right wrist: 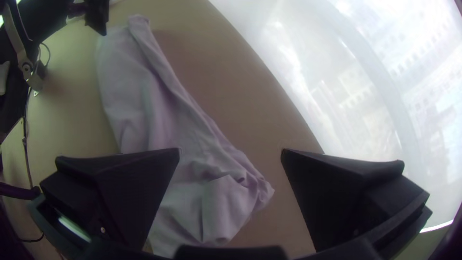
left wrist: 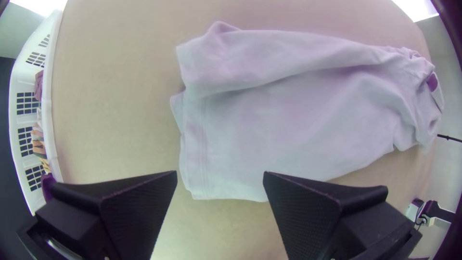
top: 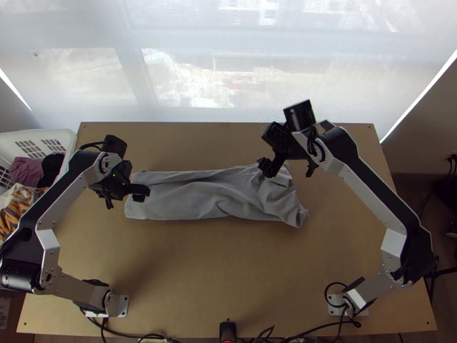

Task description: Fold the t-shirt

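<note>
Across the worktop [top: 200, 274], the t-shirt [top: 228, 194] lies as a strip, long axis left to right. The left end effector [left wrist: 220, 173] is near the flatter end, the right end effector [right wrist: 230, 150] near the bunched end; both wide open, empty. White basket [left wrist: 46, 110] at left; bright screen [top: 188, 74] beyond.

From above, my right gripper [top: 290, 167] covered a bit of the grey T-shirt [top: 194, 200] at its two o'clock, and my left gripper [top: 124, 199] hid a patch at its nine o'clock. I could not tell sleeve from collar in the bunch at three. The top view's edge cut off the white laundry basket [top: 69, 137] at nine o'clock; beyond the translucent white screen [top: 85, 23] at twelve, shapes were too vague to name.
</note>
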`<state>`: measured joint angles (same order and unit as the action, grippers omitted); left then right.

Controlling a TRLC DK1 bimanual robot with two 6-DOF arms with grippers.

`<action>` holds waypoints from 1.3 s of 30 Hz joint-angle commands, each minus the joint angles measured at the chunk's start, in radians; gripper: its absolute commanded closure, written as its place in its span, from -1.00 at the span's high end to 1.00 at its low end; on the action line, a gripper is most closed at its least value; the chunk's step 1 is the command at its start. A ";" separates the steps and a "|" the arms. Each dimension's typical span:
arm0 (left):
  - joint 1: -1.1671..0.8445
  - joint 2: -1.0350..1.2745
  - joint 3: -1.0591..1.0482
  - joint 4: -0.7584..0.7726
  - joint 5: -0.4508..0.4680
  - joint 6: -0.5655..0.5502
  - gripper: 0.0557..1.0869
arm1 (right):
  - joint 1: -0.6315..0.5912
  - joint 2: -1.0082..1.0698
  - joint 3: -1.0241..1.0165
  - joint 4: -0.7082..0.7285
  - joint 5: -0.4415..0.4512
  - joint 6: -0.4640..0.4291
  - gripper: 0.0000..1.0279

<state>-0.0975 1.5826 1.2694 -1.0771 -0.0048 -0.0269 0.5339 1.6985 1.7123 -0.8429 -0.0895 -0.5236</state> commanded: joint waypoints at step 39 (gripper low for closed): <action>0.002 0.073 0.004 0.149 0.006 -0.039 -0.93 | 0.169 0.128 -0.227 0.079 0.002 0.013 0.91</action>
<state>-0.0959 1.6947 1.2476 -0.9173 -0.0006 -0.0681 0.6968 1.7939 1.4696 -0.7784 -0.0872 -0.5156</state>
